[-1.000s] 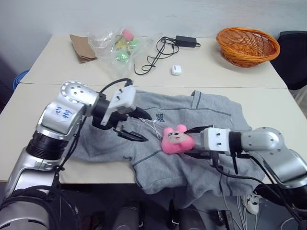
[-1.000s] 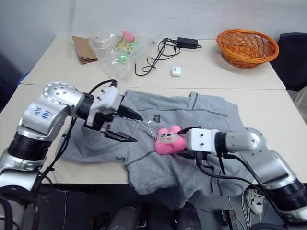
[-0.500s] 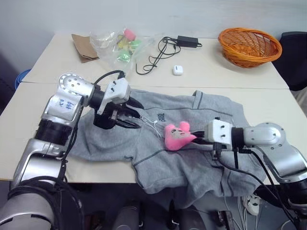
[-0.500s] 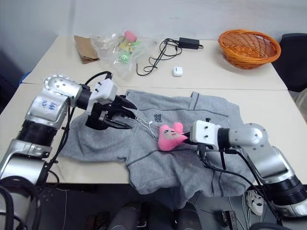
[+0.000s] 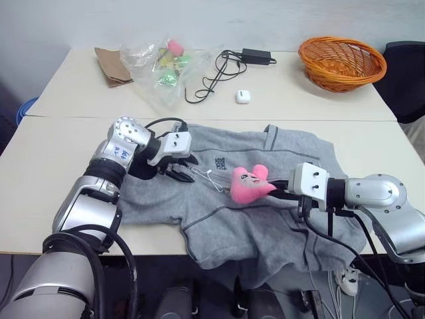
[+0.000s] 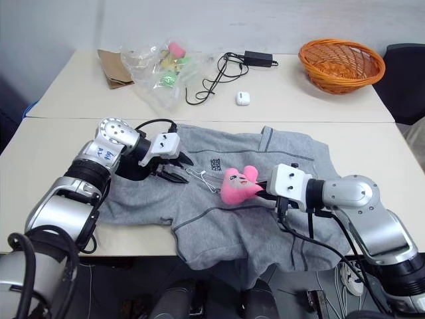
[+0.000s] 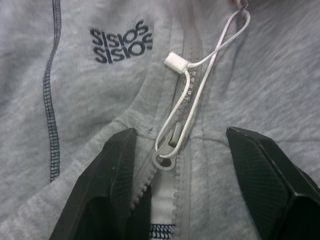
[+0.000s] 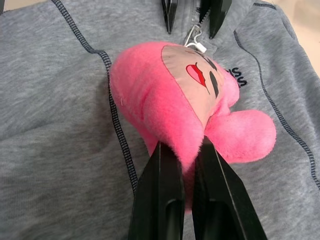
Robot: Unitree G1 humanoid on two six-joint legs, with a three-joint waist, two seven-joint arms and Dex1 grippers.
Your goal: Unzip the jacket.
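Observation:
The light-grey jacket (image 5: 265,199) lies spread on the near table, its lower part hanging over the front edge. My left gripper (image 7: 180,132) is open just above the collar end, one finger on each side of the closed zipper. The metal zipper pull (image 7: 167,155) with a white cord loop (image 7: 200,75) lies between the fingers, not gripped. A dark logo (image 7: 120,40) sits beside the zipper. My right gripper (image 8: 185,150) is shut on a pink plush toy (image 5: 248,185), which is tied to the cord and rests on the jacket's chest.
On the far table stand an orange wicker basket (image 5: 342,63), a black charger with cable (image 5: 226,66), a small white case (image 5: 243,96), a clear plastic bag of bits (image 5: 163,66) and a brown paper piece (image 5: 111,65).
My left gripper has come forward and down to the zipper pull, its fingers a little closer together. My right gripper has shut on the pink plush toy and tipped it slightly.

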